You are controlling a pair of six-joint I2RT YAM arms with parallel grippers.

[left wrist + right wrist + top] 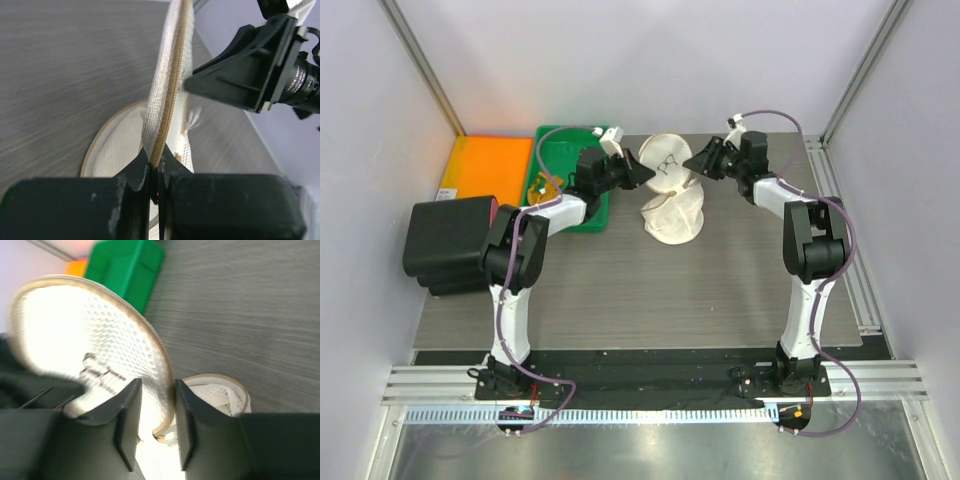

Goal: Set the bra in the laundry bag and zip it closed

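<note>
Black box [448, 240] sat near-left on the table [650, 290]. Mid-table, the laundry bag [676, 222] rested pouch-down and unzipped, its round lid panel [667, 160] standing upright above it. Left gripper [645, 170] was clamped tight on the lid's zipper edge [167, 100], jaws pressed together on the tape. Right gripper [697, 162] was at the lid's opposite side, jaws parted with the rim running between them; contact unclear. Further back-left, the bra [544, 186] lay in the green bin [570, 132], well apart from the bag. Orange tray [490, 165] sat just beside the bin, far left.
</note>
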